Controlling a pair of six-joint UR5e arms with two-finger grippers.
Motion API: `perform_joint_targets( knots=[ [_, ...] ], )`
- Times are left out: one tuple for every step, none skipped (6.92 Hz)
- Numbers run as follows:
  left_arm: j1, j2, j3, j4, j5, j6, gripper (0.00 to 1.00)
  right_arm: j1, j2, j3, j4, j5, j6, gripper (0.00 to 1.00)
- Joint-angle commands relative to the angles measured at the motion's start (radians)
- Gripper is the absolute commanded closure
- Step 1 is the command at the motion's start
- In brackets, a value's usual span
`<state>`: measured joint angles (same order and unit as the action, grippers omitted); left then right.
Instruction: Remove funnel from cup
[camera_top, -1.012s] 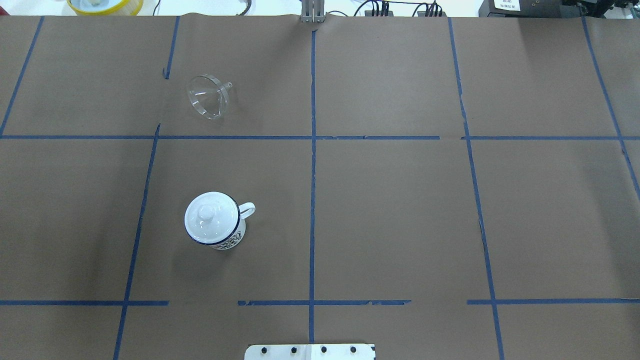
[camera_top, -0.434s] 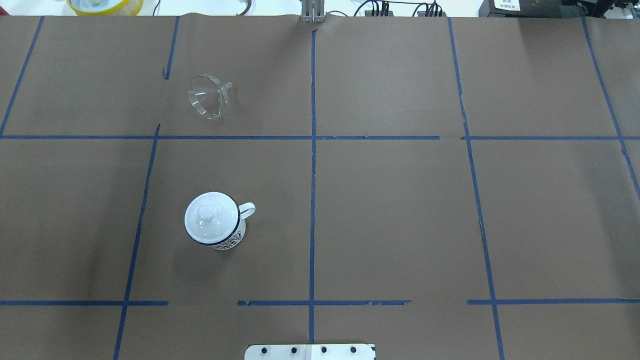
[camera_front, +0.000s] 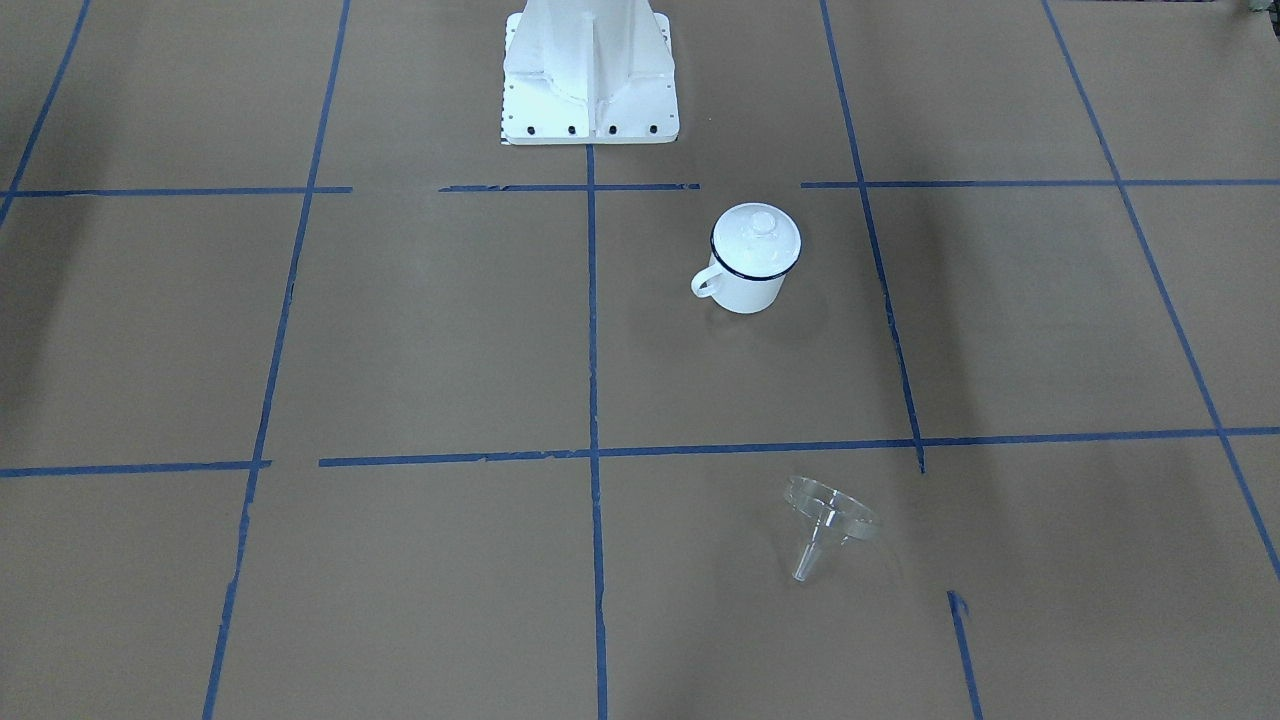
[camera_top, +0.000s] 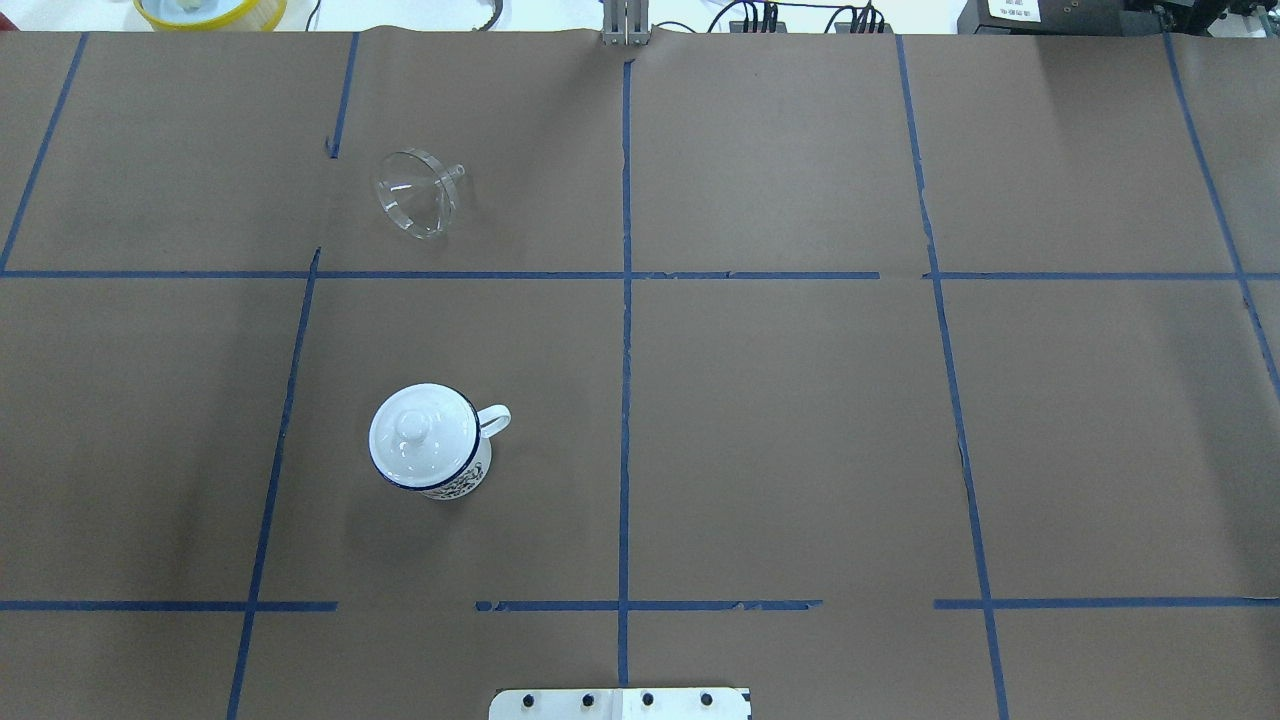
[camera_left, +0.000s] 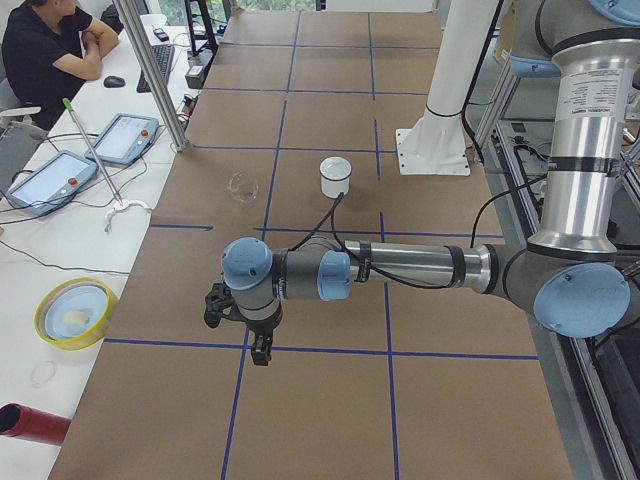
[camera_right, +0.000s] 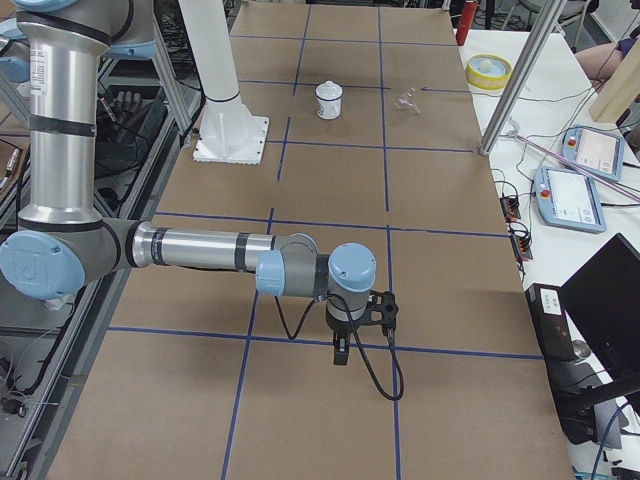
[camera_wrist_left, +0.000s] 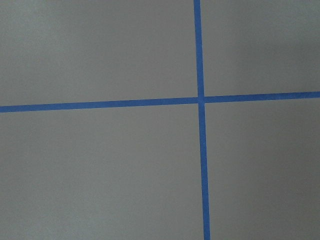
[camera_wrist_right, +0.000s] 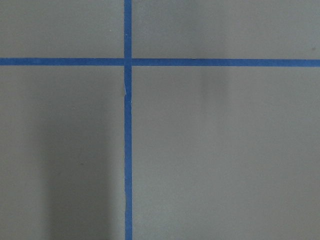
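The clear funnel (camera_top: 415, 193) lies on its side on the brown paper, far from the cup, spout pointing right; it also shows in the front view (camera_front: 828, 520). The white cup (camera_top: 466, 478) with a dark blue rim stands upright nearer the robot base, handle to the right, also in the front view (camera_front: 748, 287). A white knobbed lid (camera_top: 420, 436) covers it. My left gripper (camera_left: 258, 352) hangs over the table's left end, far from both; it is open. My right gripper (camera_right: 340, 355) hangs over the right end; it is open.
Blue tape lines cross the brown paper. The white robot base (camera_front: 590, 70) stands at the table's near edge. A yellow bowl (camera_top: 210, 10) sits beyond the far edge. An operator (camera_left: 50, 40) and tablets (camera_left: 125, 138) are at a side desk.
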<state>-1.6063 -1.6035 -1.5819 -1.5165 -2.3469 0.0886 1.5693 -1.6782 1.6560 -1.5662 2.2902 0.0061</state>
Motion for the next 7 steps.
perform_joint_targets(
  knots=[
    [0.000, 0.000, 0.005, 0.004, 0.001, 0.005, 0.00, 0.000, 0.000, -0.001, 0.000, 0.000, 0.000, 0.00],
    [0.000, 0.000, 0.003, 0.007, 0.003, 0.005, 0.00, 0.000, 0.000, 0.001, 0.000, 0.000, 0.000, 0.00],
    [0.000, -0.001, 0.008, 0.004, 0.003, 0.005, 0.00, 0.000, 0.000, -0.001, 0.000, 0.000, 0.000, 0.00],
    [0.000, -0.001, 0.008, 0.004, 0.003, 0.007, 0.00, 0.000, 0.000, -0.001, 0.000, 0.000, 0.000, 0.00],
    [0.002, -0.001, 0.008, 0.005, 0.007, 0.005, 0.00, 0.000, 0.000, 0.001, 0.000, 0.000, 0.000, 0.00],
    [0.002, -0.004, -0.001, 0.009, 0.006, 0.005, 0.00, 0.000, 0.000, -0.001, 0.000, 0.000, 0.000, 0.00],
    [0.002, -0.004, 0.000, 0.012, 0.006, 0.005, 0.00, 0.000, 0.000, 0.001, 0.000, 0.000, 0.000, 0.00]
  ],
)
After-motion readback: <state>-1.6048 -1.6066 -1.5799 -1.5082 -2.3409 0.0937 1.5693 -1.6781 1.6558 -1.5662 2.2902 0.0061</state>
